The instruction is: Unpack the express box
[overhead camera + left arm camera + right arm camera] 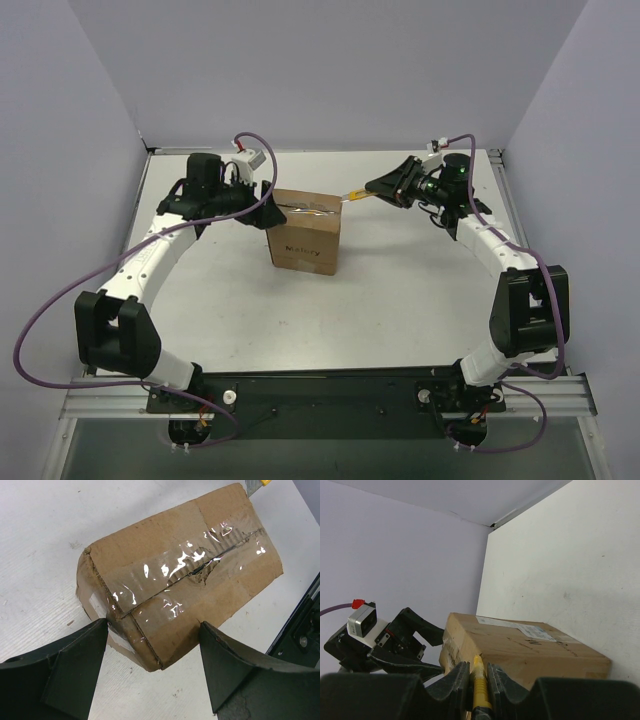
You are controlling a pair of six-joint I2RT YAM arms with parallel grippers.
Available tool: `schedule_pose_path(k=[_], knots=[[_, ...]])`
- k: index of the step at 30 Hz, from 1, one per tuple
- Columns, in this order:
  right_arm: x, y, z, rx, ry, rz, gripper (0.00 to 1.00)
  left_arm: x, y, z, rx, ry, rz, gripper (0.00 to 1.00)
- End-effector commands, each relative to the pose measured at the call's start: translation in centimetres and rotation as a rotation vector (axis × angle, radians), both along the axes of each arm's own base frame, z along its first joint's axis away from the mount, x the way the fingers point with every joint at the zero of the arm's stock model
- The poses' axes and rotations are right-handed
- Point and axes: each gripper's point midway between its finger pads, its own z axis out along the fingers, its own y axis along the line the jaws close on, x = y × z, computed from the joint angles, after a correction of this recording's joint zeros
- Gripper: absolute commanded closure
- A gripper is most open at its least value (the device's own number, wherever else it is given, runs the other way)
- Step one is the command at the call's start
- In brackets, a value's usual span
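Right gripper [384, 186]: jaws narrow, clamped on yellow utility knife [480, 680]. Knife points at express box [305, 238], tip at top edge on box's right side.

Left gripper [152, 630]: jaws wide, holding nothing, one finger [75, 665] either side of box's left end. Contact with cardboard: cannot tell.

Box upright mid-table, between both grippers. Top flaps closed under clear glossy tape. Tape along centre seam slit, cardboard torn near middle. Dark print on near face, white label on far side.

White table [400, 310] beneath.
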Motion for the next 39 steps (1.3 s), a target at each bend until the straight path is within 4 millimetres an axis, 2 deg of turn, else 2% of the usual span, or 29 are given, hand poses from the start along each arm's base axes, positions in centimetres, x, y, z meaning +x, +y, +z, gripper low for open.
schedule_pose_path(k=[1,22,26,39], knots=[[-0.2,0.0,3.0,0.014,-0.105,0.025,1.0,0.2,-0.1,-1.6,0.046,0.029,-0.003,0.18],[0.2,-1.1,4.1,0.058,-0.127,0.001,1.0,0.5,-0.5,-1.7,0.039,0.034,-0.013,0.18],[0.0,-1.2,3.2,0.017,-0.108,0.006,1.0,0.6,-0.6,-1.6,0.035,0.032,-0.014,0.18],[-0.4,-0.9,2.3,-0.007,-0.092,0.026,1.0,0.7,-0.9,-2.0,0.035,0.039,-0.021,0.18]])
